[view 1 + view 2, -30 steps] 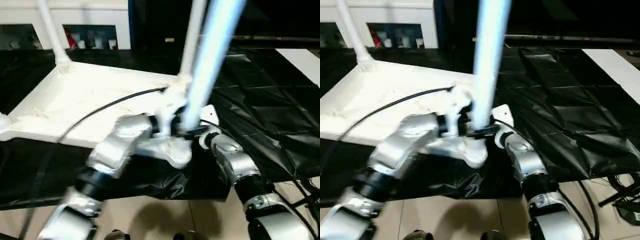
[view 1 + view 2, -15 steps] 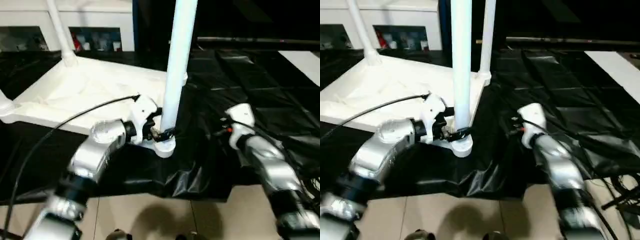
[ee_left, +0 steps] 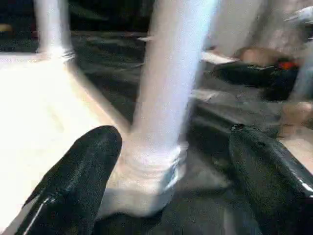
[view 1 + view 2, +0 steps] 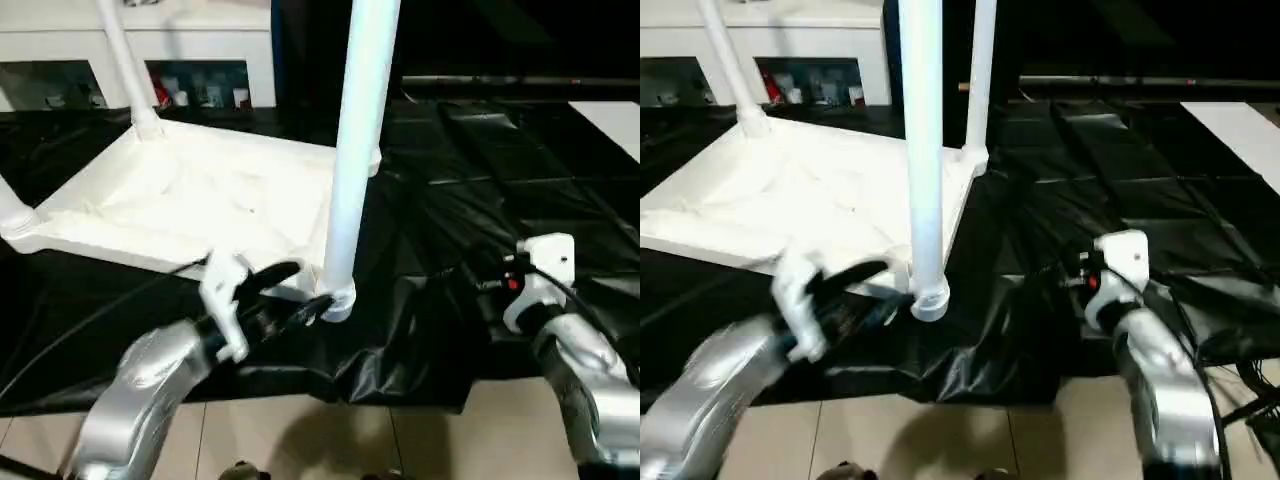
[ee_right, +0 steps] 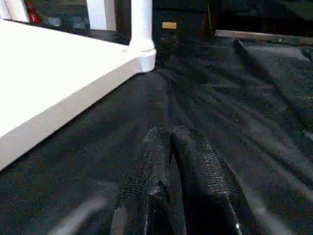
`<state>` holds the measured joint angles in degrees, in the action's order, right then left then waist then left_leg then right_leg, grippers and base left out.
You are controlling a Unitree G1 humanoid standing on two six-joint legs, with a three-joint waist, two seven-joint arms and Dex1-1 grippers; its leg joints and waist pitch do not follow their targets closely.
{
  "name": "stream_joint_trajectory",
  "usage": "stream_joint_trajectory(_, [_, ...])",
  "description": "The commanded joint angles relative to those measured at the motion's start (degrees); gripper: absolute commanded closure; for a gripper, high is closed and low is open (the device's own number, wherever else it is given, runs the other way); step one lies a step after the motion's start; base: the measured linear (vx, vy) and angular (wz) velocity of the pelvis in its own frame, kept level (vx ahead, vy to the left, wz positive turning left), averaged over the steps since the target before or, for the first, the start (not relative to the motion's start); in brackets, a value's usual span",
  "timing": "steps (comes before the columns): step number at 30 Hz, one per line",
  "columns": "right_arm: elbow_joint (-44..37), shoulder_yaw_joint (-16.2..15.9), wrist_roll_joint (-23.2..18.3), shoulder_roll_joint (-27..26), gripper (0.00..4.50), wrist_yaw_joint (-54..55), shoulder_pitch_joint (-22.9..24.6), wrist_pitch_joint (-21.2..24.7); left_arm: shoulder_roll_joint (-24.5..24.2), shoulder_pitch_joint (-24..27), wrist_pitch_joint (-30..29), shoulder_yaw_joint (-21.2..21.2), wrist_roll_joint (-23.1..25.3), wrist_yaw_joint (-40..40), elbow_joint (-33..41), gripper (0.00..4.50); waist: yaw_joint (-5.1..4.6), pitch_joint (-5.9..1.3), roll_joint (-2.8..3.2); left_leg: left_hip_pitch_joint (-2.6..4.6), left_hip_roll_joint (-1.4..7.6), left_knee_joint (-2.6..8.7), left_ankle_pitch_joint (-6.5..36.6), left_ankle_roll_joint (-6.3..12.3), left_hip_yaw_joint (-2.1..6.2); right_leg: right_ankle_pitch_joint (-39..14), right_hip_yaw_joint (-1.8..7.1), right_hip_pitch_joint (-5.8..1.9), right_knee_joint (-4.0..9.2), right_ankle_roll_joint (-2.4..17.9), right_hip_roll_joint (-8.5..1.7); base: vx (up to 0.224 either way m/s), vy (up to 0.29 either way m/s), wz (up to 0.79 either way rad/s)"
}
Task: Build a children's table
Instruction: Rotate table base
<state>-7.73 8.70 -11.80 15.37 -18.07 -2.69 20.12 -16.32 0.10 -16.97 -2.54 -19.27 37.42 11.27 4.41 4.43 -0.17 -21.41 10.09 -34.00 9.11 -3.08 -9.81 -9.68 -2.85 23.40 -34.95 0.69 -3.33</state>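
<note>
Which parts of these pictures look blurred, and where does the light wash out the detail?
Left wrist view: the white tubular leg is smeared and the white square tabletop glares. Right eye view: the left gripper is streaked. Right wrist view: the black plastic sheet stays sharp.

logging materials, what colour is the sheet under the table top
Black, glossy and crinkled sheet; right eye view shows it best.

The children's table [image 4: 190, 205] lies upside down on black sheeting [image 4: 480, 190], legs standing upright. The left gripper [image 4: 295, 298], fingers spread, sits just beside the near leg [image 4: 355, 150], right arm [image 4: 560, 340] well apart.
</note>
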Motion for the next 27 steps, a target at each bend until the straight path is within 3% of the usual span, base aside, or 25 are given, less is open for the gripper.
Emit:
stream_joint_trajectory(1, [-3.70,-1.45,1.12,-0.95,4.12,2.28,2.40,1.73,1.75,0.95,2.55,2.69,6.47,-9.41,-0.62,0.43,-0.40,-3.29,-1.07,1.16,1.78,3.92,24.79,-0.62,1.11,-38.96,1.43,-0.85,7.58,-0.62,-3.47,0.000,0.000,0.00])
stream_joint_trajectory(3, [-3.95,-2.58,2.55,-1.54,4.12,3.35,3.73,0.94,3.18,1.29,3.38,3.26,9.33,-14.79,-0.71,0.43,-0.43,-3.14,-0.57,1.79,1.50,3.60,26.83,-1.02,1.31,-42.05,0.99,-0.36,8.46,-2.07,-3.69,0.000,0.000,0.00])
stream_joint_trajectory(4, [-3.20,-2.64,2.95,-2.29,4.12,4.29,3.82,0.50,4.78,1.12,2.94,3.74,10.01,-18.15,-0.56,0.43,-0.75,-3.12,-0.76,1.78,1.66,3.88,28.68,-0.48,1.60,-43.05,0.32,-1.14,8.74,-1.87,-4.48,0.000,0.000,0.00])
stream_joint_trajectory(6, [-2.74,-2.42,3.08,-3.13,4.12,5.32,3.70,0.64,5.97,0.92,2.62,4.09,10.65,-20.93,-0.35,0.43,-0.73,-3.07,-0.80,1.53,1.53,3.67,28.07,1.00,1.45,-45.17,0.23,-1.90,9.42,-1.61,-6.04,-0.017,0.028,-0.05])
stream_joint_trajectory(7, [-2.37,-1.71,2.46,-4.79,4.12,6.80,3.03,0.93,7.03,0.40,3.24,3.39,12.48,-23.54,-0.37,0.43,-0.55,-2.97,-0.87,1.03,1.35,3.07,25.30,2.48,1.37,-47.82,0.80,-2.68,10.13,-1.47,-7.99,-0.038,0.093,-0.13])
stream_joint_trajectory(8, [-2.29,-1.66,2.39,-5.12,4.12,7.06,2.84,0.95,6.98,0.23,3.76,2.87,13.44,-23.91,-0.55,0.43,-0.11,-2.75,-1.24,1.13,1.05,1.18,22.32,3.94,1.27,-52.76,1.76,-2.68,11.84,-2.67,-10.84,-0.038,0.093,-0.13])
stream_joint_trajectory(9, [-2.29,-1.66,2.39,-5.12,4.12,7.06,2.84,0.95,6.98,0.23,3.76,2.87,13.44,-23.91,-0.55,0.43,0.09,-2.65,-1.59,1.34,1.14,-0.16,20.55,4.44,1.50,-55.63,2.26,-2.65,12.83,-3.25,-12.68,-0.045,0.138,-0.14])
stream_joint_trajectory(10, [-2.19,-1.84,2.60,-5.27,4.12,7.33,2.76,0.92,7.02,0.04,4.57,2.29,14.51,-24.11,-0.82,0.43,0.09,-2.44,-1.42,0.85,1.97,-1.93,18.58,5.35,2.60,-58.42,2.78,-3.87,13.89,-3.77,-16.22,-0.046,0.194,-0.25])
stream_joint_trajectory(11, [-2.20,-2.18,2.80,-5.48,4.12,7.61,2.84,0.84,7.40,-0.40,4.26,2.01,15.46,-25.05,-1.17,0.43,-0.57,-2.17,-0.91,0.97,2.24,-1.71,21.27,5.10,3.24,-58.88,0.90,-4.49,13.76,-3.91,-15.93,-0.046,0.194,-0.25])
stream_joint_trajectory(12, [-2.30,-2.52,2.93,-5.68,4.12,7.90,2.99,0.78,7.60,-0.92,3.88,1.63,16.88,-26.20,-1.49,0.43,-0.93,-2.01,-0.11,2.10,2.25,-0.95,25.59,4.62,2.95,-56.80,-1.33,-4.10,13.36,-3.66,-14.02,-0.047,0.227,-0.23])
stream_joint_trajectory(13, [-2.51,-2.92,2.98,-5.99,4.12,8.21,3.25,0.65,7.00,-2.08,2.88,0.66,20.32,-28.41,-1.78,0.43,-3.77,-1.47,2.15,0.56,2.55,7.26,43.74,0.65,1.85,-40.65,-8.89,-5.00,6.40,-2.46,-4.21,-0.092,0.223,-0.03])
stream_joint_trajectory(14, [-2.52,-2.92,2.98,-6.00,4.12,8.22,3.25,0.65,6.99,-2.09,2.87,0.65,20.37,-28.44,-1.79,0.43,-0.64,-0.98,2.62,-4.99,2.07,12.51,56.66,-5.36,-1.16,-11.61,-9.01,-7.81,-6.77,2.49,0.87,-0.092,0.223,-0.03])
stream_joint_trajectory(15, [-2.61,-3.11,3.03,-6.18,4.12,8.32,3.36,0.58,6.75,-2.69,3.16,0.25,21.37,-28.95,-2.06,0.43,0.35,-1.35,3.38,-4.32,1.53,13.23,59.70,-8.00,-2.39,-7.75,-9.19,-6.70,-7.29,3.32,1.19,-0.104,0.170,0.13])
stream_joint_trajectory(16, [-2.71,-3.41,3.37,-6.50,4.12,8.36,3.40,0.56,7.75,-3.59,3.05,0.68,20.40,-29.63,-2.52,0.43,0.66,-3.35,3.18,-3.25,2.94,13.25,57.55,-14.14,-1.30,-10.89,-6.02,-8.07,-6.63,3.42,-0.38,-0.044,0.077,0.11])
stream_joint_trajectory(17, [-2.71,-3.42,3.38,-6.50,4.12,8.35,3.40,0.56,7.79,-3.62,3.03,0.71,20.35,-29.66,-2.53,0.43,-0.61,-5.84,-0.75,1.75,4.85,9.42,44.66,-20.40,0.92,-23.28,-3.74,-4.86,-3.74,6.48,-3.70,-0.044,0.077,0.11])
stream_joint_trajectory(18, [-2.72,-3.64,3.49,-6.52,4.12,8.11,3.34,0.52,8.56,-4.05,2.59,1.27,19.47,-30.14,-2.69,0.43,-1.38,-5.64,-0.97,3.75,5.16,4.06,40.23,-20.71,3.26,-27.35,-2.98,-2.70,-1.86,10.81,-6.16,0.000,0.000,0.00])
stream_joint_trajectory(19, [-2.70,-3.98,3.61,-6.38,4.12,7.73,3.18,0.43,9.34,-4.59,1.98,1.93,18.77,-30.92,-2.87,0.43,0.21,-2.83,-0.58,-1.16,0.91,-11.68,12.28,-3.02,6.09,-25.22,-0.68,-7.79,8.33,29.01,-13.50,-0.008,0.079,-0.03])
stream_joint_trajectory(20, [-2.70,-3.98,3.61,-6.38,4.12,7.73,3.18,0.43,9.34,-4.59,1.98,1.93,18.77,-30.92,-2.87,0.43,0.37,-2.26,0.76,-2.47,2.27,-11.35,11.51,-1.16,6.83,-23.48,-2.48,-8.46,8.22,29.12,-13.06,-0.008,0.079,-0.03])
stream_joint_trajectory(21, [-2.61,-4.04,3.45,-6.10,4.12,7.58,2.98,0.39,9.65,-5.08,0.51,2.16,18.40,-31.05,-3.13,0.43,-0.41,-2.19,1.13,-1.55,2.46,-8.97,13.62,-1.10,6.82,-24.57,-6.78,-7.24,7.07,25.80,-9.30,-0.015,0.108,-0.10])
stream_joint_trajectory(22, [-2.48,-3.86,3.30,-5.94,4.12,7.43,2.89,0.37,9.86,-5.35,0.76,2.39,18.55,-31.41,-3.21,0.43,-1.68,-4.50,5.03,2.09,7.49,-0.32,23.15,-3.64,11.33,-19.18,-8.26,-6.79,-2.80,13.97,-2.55,-0.088,0.098,-0.03])
stream_joint_trajectory(23, [-2.34,-3.61,3.17,-5.78,4.12,7.27,2.86,0.31,9.71,-5.59,0.66,2.36,18.76,-31.31,-3.31,0.43,-3.71,-5.85,3.74,2.21,10.53,3.95,28.30,-2.23,14.66,-11.88,-4.54,-2.57,-8.58,3.18,-1.14,-0.088,0.098,-0.03])
stream_joint_trajectory(24, [-2.16,-3.21,3.07,-5.61,4.12,7.25,2.80,0.23,9.38,-5.90,1.00,2.26,19.04,-31.17,-3.55,0.43,-3.12,-4.79,4.74,1.27,9.24,3.64,27.78,-0.90,14.15,-12.39,-2.95,-2.08,-8.59,0.84,-1.43,-0.083,0.059,0.04])
stream_joint_trajectory(25, [-2.03,-3.08,3.27,-5.25,4.12,7.20,2.74,0.02,8.98,-6.20,1.81,2.10,18.85,-30.27,-3.80,0.43,-3.24,-4.53,4.03,0.69,7.03,3.47,26.56,1.87,12.24,-9.58,-1.64,-2.34,-7.06,-0.65,-2.25,-0.070,0.002,-0.07])
stream_joint_trajectory(26, [-2.03,-3.08,3.27,-5.25,4.12,7.20,2.74,0.02,8.98,-6.20,1.81,2.10,18.85,-30.27,-3.80,0.43,-3.44,-4.24,3.33,0.00,5.56,3.43,27.13,2.19,11.28,-7.81,-0.87,-3.26,-5.39,-1.10,-2.93,-0.070,0.002,-0.07])
stream_joint_trajectory(27, [-1.69,-2.91,4.17,-4.38,4.12,7.46,2.59,-0.49,8.91,-6.69,1.82,2.22,18.39,-29.47,-3.96,0.43,-2.28,-3.84,1.22,-2.06,1.53,0.71,28.85,-1.93,7.90,-15.24,1.90,-4.71,1.35,0.36,-8.09,-0.079,-0.038,-0.15])
